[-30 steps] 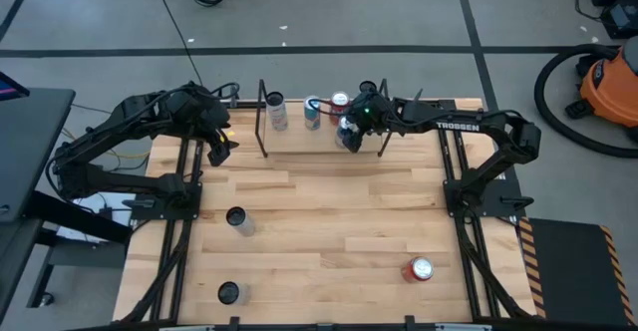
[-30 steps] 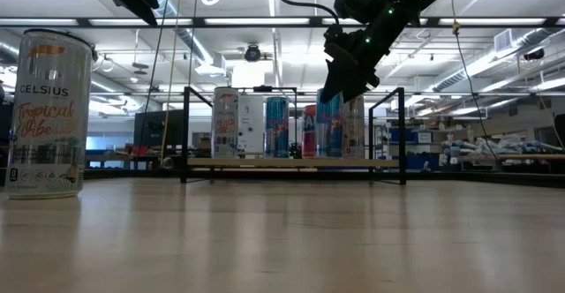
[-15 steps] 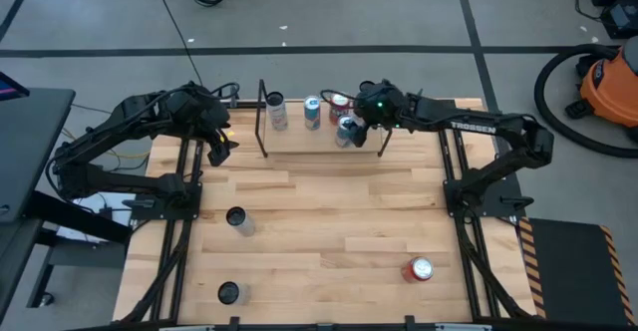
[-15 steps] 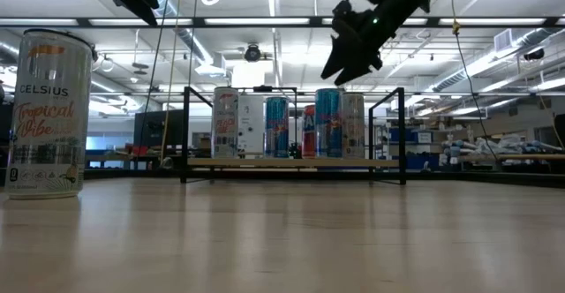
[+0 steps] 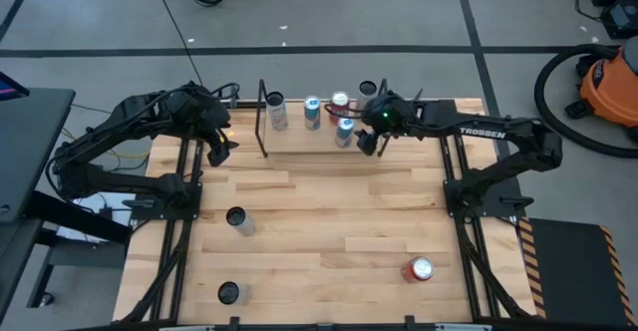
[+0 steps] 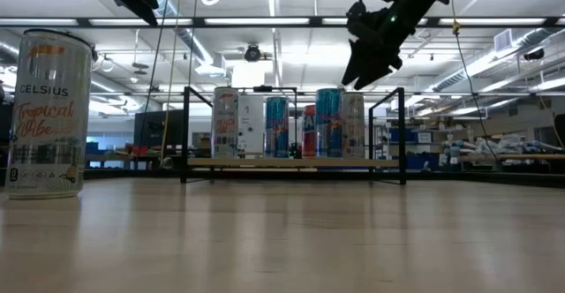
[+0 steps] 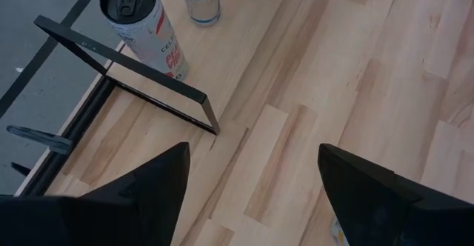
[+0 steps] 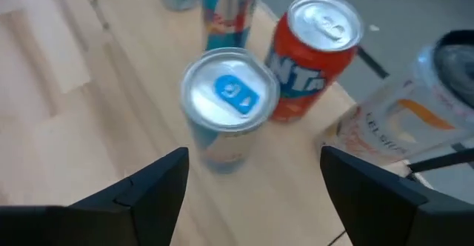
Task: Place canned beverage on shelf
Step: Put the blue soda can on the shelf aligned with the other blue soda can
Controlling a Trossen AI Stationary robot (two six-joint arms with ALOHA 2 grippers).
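Observation:
The shelf [image 5: 299,137] stands at the table's far edge, a wood board between two black end frames. Several cans stand upright on it. The one nearest my right gripper is a silver can with a blue tab [image 8: 228,105] [image 5: 345,130]. Behind it are an orange can [image 8: 315,53] and a white can [image 8: 415,120]. My right gripper [image 5: 367,142] [image 8: 252,201] hangs open above and just right of the silver can, touching nothing. My left gripper [image 5: 216,152] [image 7: 252,194] waits open above the table, left of the shelf's left frame [image 7: 126,90].
Two cans [image 5: 236,218] [image 5: 229,292] stand upright on the near left of the table; one shows large in the low view [image 6: 48,112]. A red can [image 5: 418,269] stands upright near the right front. Bare wood spans the middle.
My right gripper has risen and drawn back toward the table's right edge, away from the silver can with the blue tab. That can stays upright on the shelf where it was.

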